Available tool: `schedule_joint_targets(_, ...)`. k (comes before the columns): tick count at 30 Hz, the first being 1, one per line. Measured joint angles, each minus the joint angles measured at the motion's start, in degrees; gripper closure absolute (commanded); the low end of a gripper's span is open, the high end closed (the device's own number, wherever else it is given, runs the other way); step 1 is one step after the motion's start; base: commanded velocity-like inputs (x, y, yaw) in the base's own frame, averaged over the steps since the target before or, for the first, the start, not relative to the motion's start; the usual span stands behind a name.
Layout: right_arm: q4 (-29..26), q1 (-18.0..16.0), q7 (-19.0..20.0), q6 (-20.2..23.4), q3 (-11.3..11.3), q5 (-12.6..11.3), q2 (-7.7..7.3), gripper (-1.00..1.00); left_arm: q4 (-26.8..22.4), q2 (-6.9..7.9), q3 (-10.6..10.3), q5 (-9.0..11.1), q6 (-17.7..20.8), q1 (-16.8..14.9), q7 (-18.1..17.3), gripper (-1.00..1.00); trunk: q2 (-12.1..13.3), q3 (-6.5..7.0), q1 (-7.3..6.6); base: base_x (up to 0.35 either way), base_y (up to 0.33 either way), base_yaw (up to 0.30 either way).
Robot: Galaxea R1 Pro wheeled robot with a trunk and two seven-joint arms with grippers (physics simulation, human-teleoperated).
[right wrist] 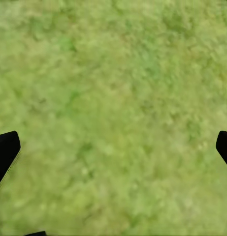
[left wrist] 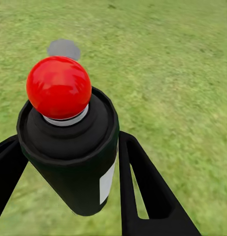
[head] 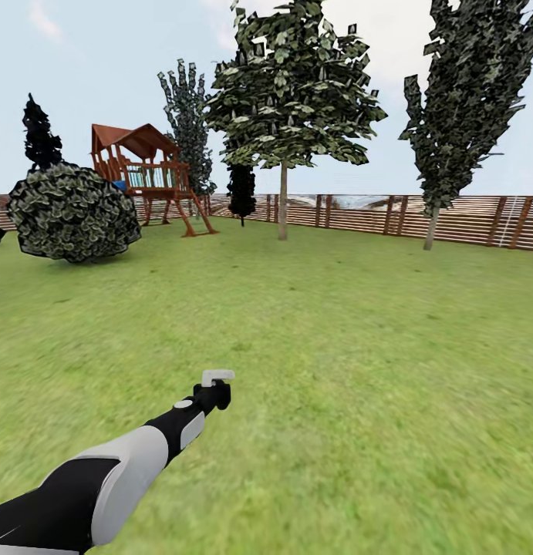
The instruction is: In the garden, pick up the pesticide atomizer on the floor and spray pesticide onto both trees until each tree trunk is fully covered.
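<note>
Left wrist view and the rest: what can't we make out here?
- Atomizer: left wrist view; lower end shows between the left gripper fingers; nozzle side unseen.
- Same atomizer in head view: too small, behind the wrist.
- Right gripper: right wrist view; fingertips cut off by the edges, blurred lawn beyond.
- Tree trunk: head view; too distant to judge any spray coverage.

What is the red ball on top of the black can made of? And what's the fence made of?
The red ball looks like smooth, glossy plastic: a soft white glint shines on it. The black can, held in the left claw, looks like matt plastic or painted metal; it has no shine, so I can't tell which. The fence looks like wood: brown flat slats between darker posts.
</note>
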Motion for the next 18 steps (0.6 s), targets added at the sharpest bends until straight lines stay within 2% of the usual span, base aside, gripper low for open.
schedule_joint_targets(18,0.00,0.03,0.01,0.00,0.00,0.00,0.00,-1.00,0.02,-0.09,0.00,0.00,0.00,0.00,0.00,1.00,0.01,0.00,0.00,0.350,0.000,0.000)
